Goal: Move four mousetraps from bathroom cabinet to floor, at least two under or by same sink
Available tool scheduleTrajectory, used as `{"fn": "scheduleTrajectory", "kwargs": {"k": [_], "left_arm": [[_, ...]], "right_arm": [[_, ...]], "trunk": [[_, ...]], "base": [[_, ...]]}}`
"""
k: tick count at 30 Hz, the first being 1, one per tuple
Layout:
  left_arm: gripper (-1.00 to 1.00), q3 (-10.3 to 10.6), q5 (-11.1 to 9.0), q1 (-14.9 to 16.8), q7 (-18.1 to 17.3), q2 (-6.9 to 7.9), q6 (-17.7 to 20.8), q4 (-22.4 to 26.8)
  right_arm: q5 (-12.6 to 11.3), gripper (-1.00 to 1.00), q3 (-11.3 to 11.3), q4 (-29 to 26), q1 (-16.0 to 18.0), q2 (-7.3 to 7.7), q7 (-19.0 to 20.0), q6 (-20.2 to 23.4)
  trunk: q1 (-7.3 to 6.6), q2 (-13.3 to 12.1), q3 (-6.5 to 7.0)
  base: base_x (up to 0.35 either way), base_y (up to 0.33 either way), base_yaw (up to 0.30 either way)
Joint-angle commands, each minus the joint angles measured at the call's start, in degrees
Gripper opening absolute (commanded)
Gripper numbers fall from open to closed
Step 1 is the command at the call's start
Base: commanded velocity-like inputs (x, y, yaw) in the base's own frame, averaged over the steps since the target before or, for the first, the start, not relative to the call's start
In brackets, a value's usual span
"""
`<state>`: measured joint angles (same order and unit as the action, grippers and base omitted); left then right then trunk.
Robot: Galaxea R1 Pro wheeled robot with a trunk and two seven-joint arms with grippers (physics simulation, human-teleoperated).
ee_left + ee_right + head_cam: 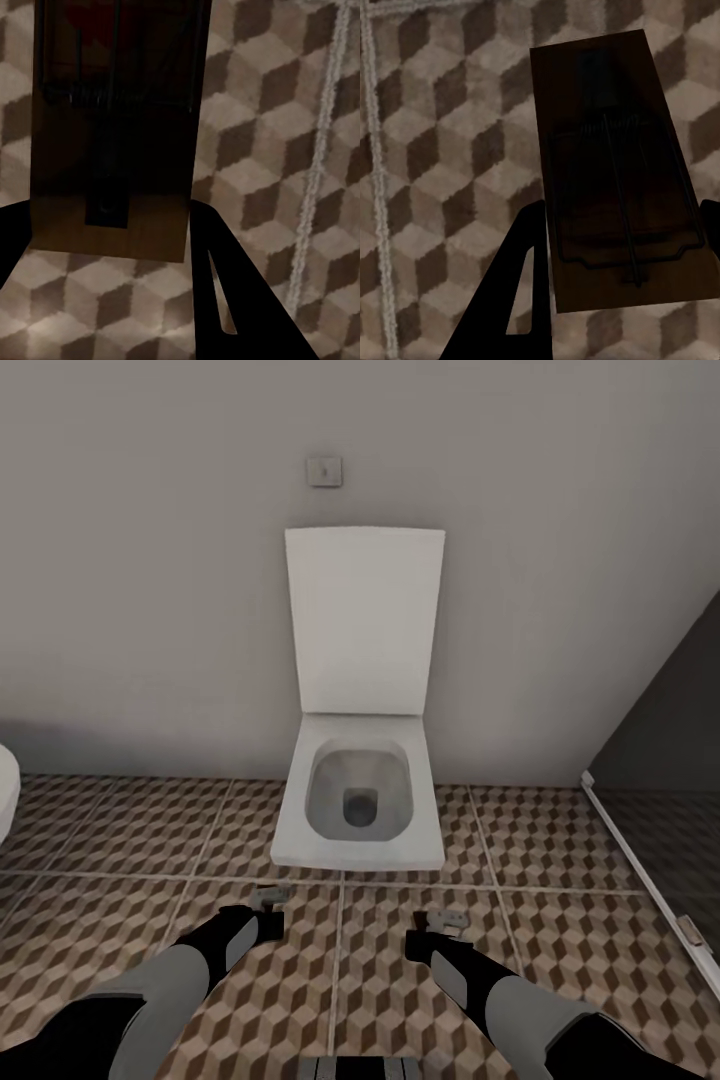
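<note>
Both claws hanging low over bathroom floor (560, 860) w/ toilet (360, 800) just ahead: left claw (112, 247) gripping dark brown mousetrap (112, 127) btwn its fingers, right claw (619, 247) clamping second mousetrap (615, 172) same way.

Dark brown mousetraps (112, 127), white toilet (360, 800), brown-beige cube-pattern bathroom floor (560, 840)
</note>
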<state>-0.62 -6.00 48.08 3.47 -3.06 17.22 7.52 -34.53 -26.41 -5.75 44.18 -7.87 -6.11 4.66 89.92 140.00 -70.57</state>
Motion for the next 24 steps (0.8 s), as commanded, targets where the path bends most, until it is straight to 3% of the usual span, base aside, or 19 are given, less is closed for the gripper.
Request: {"fn": "scheduleTrajectory", "kwargs": {"k": [1,6,24], "left_arm": [[-1.00,0.0,-0.4,0.0,0.4,-0.02,0.4,0.1],[-1.00,0.0,-0.4,0.0,0.4,-0.02,0.4,0.1],[-1.00,0.0,-0.4,0.0,0.3,0.19,0.4,0.1]], "right_arm": [[-0.4,-1.00,-0.5,-0.1,0.0,0.00,-0.3,0.4],[-0.4,-1.00,-0.5,-0.1,0.0,-0.01,-0.3,0.5],[-0.4,-1.00,-0.5,-0.2,0.0,0.05,-0.4,0.6]], "trunk": [[0.21,0.4,-0.22],[1.31,2.4,-1.13],[1.31,2.4,-1.93]], "base": [[0.000,0.000,0.000],[0.000,0.000,0.000],[0.000,0.000,0.000]]}}
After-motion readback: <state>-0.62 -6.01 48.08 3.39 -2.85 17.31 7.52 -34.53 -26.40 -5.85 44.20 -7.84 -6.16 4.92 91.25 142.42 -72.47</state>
